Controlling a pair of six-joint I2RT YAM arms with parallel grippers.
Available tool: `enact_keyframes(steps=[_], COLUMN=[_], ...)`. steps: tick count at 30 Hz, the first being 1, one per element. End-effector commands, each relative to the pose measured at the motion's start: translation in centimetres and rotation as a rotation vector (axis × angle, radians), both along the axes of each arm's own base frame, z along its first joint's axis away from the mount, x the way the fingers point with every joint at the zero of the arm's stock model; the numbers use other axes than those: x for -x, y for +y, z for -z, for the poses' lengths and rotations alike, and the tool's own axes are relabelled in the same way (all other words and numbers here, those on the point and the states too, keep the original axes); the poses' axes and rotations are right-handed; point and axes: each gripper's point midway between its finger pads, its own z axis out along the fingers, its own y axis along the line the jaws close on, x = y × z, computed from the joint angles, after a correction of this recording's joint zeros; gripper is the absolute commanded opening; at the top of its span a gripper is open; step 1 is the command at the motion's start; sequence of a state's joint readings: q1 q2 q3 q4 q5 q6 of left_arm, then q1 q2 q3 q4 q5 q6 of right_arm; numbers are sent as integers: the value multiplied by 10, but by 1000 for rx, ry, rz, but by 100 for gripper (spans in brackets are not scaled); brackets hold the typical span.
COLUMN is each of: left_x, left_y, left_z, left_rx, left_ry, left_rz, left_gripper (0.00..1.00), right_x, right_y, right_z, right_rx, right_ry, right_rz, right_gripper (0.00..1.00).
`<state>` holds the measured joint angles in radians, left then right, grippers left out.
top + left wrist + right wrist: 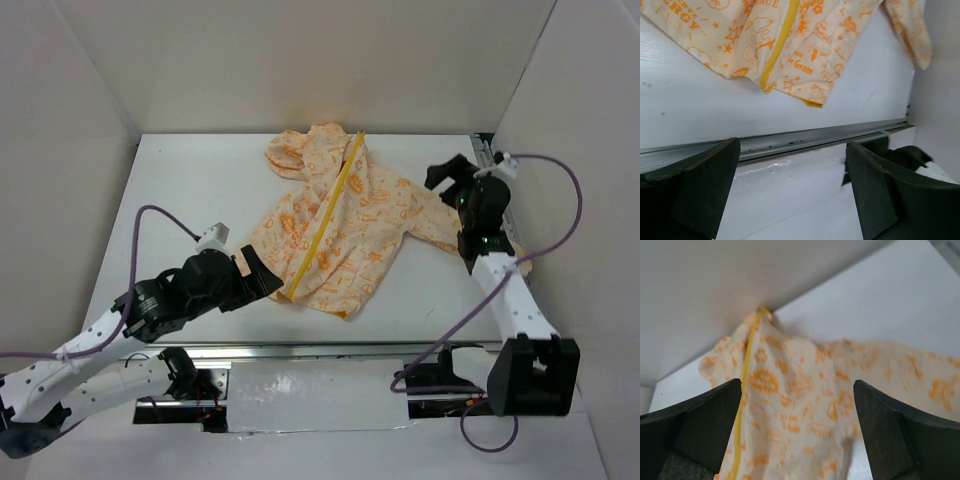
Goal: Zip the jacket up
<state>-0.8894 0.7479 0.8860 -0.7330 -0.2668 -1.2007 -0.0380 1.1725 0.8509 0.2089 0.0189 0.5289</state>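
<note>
The jacket (350, 225) lies flat on the white table, cream with orange print, hood toward the back wall. Its yellow zipper strip (325, 222) runs diagonally from the collar to the hem. My left gripper (262, 275) is open and empty just left of the hem's zipper end. In the left wrist view the hem (790, 75) lies beyond the open fingers (705, 180). My right gripper (448, 172) is open and empty above the right sleeve (440, 225). The right wrist view shows the jacket body (800, 390) and the zipper strip (742, 390) between the fingers (890, 425).
White walls enclose the table on three sides. A metal rail (350, 348) runs along the near edge, also in the left wrist view (815, 140). The right arm's base (530, 375) and purple cables (560, 180) stand at the right side.
</note>
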Motion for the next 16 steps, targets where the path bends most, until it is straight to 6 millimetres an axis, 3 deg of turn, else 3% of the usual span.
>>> enact_keyframes(steps=[1, 5, 6, 8, 9, 16], left_x=[-4, -3, -2, 0, 2, 9], left_y=[1, 4, 4, 4, 3, 14], left_z=[0, -5, -6, -10, -11, -7], left_rx=[-64, -22, -16, 21, 35, 29], left_ry=[-45, -134, -156, -201, -206, -180], left_rz=[37, 63, 78, 93, 99, 80], left_gripper=[99, 99, 99, 99, 99, 99], right_x=[48, 97, 112, 125, 134, 146], right_y=[27, 19, 12, 7, 4, 2], right_z=[19, 41, 29, 38, 26, 20], right_rx=[-35, -11, -21, -26, -45, -73], right_ry=[32, 103, 47, 27, -38, -97], right_rz=[-51, 42, 88, 111, 122, 125], right_gripper=[100, 100, 100, 100, 100, 100])
